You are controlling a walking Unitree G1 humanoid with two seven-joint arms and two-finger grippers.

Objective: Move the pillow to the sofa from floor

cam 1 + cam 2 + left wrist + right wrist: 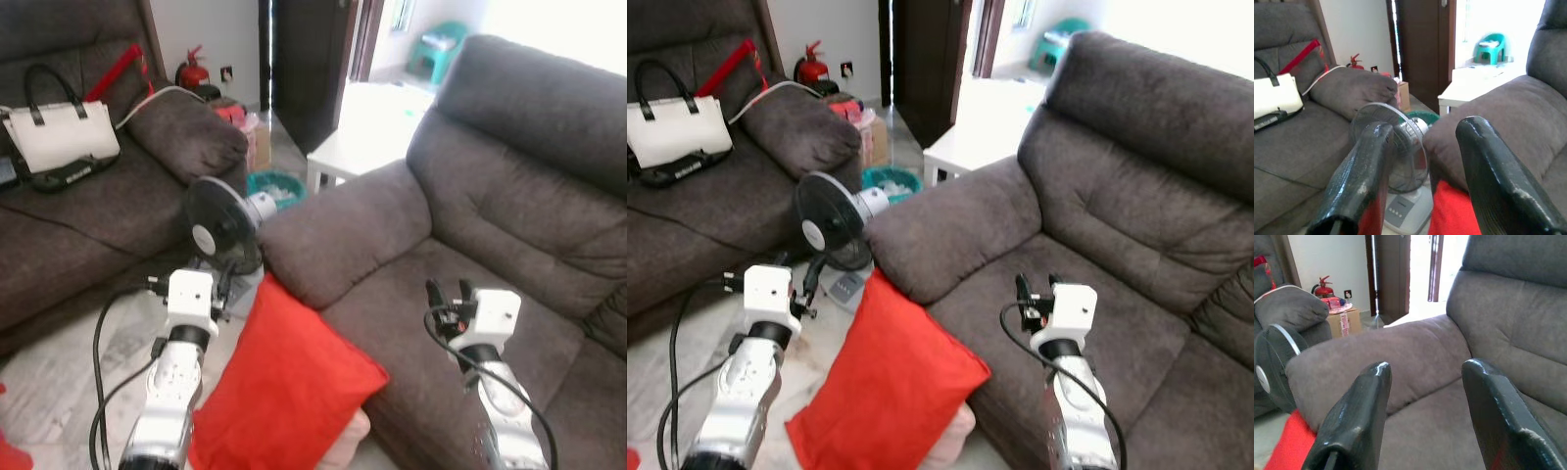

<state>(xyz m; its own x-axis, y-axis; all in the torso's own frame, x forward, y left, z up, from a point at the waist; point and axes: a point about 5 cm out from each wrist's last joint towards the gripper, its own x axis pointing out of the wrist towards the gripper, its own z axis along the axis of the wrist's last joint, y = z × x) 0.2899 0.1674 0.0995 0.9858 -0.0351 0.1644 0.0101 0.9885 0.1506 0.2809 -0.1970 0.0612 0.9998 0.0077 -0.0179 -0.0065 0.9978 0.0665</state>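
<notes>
A red pillow (279,387) leans on the floor against the front of the grey sofa (490,225), just below its armrest (343,235). My left gripper (223,284) hovers open beside the pillow's upper left edge, near a small fan. Over the sofa seat, my right gripper (449,294) is open with nothing between its fingers. The left wrist view shows the pillow's red top (1454,215) below the open fingers (1359,181). A red corner of the pillow (1288,445) shows in the right wrist view.
A small black and white fan (223,230) stands on the floor between the two sofas, close to my left gripper. A second grey sofa (88,206) at the left holds a white handbag (59,137). A white table (362,137) and a teal basket (276,186) stand behind.
</notes>
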